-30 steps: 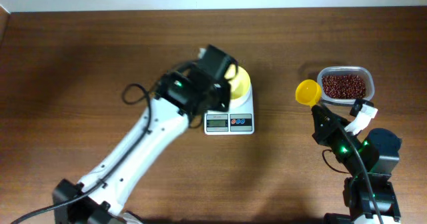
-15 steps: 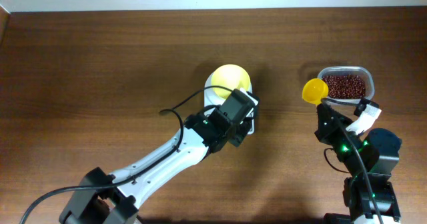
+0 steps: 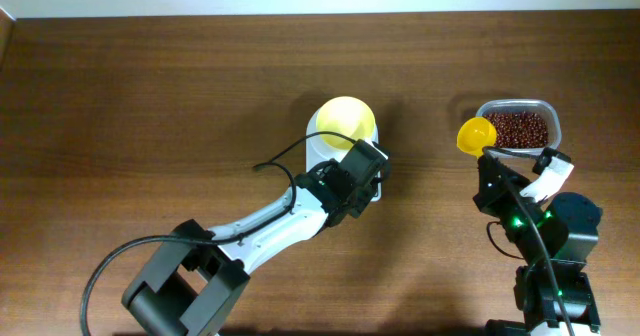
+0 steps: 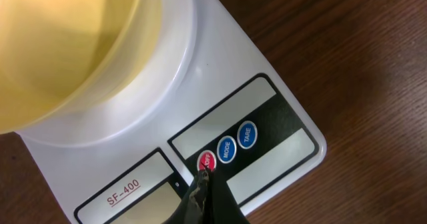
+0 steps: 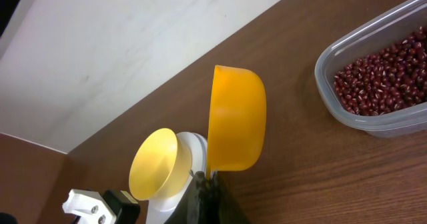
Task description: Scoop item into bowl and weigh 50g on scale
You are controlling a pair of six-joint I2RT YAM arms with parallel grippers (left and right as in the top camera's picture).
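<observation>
The pale-yellow bowl sits on the white scale, also seen in the left wrist view, bowl on scale. My left gripper is shut, its tips touching the red button at the scale's front edge. My right gripper is shut on the handle of the yellow scoop, held in the air left of the clear tub of red beans. In the overhead view the scoop hangs beside the tub. The scoop looks empty.
Dark wooden table runs to a white wall at the back. The left arm lies diagonally from the front left and covers the scale's display. The right arm base stands at the front right.
The left gripper came down at the scale's front edge and now touches the red button. The right gripper with the scoop edged slightly right towards the tub.
</observation>
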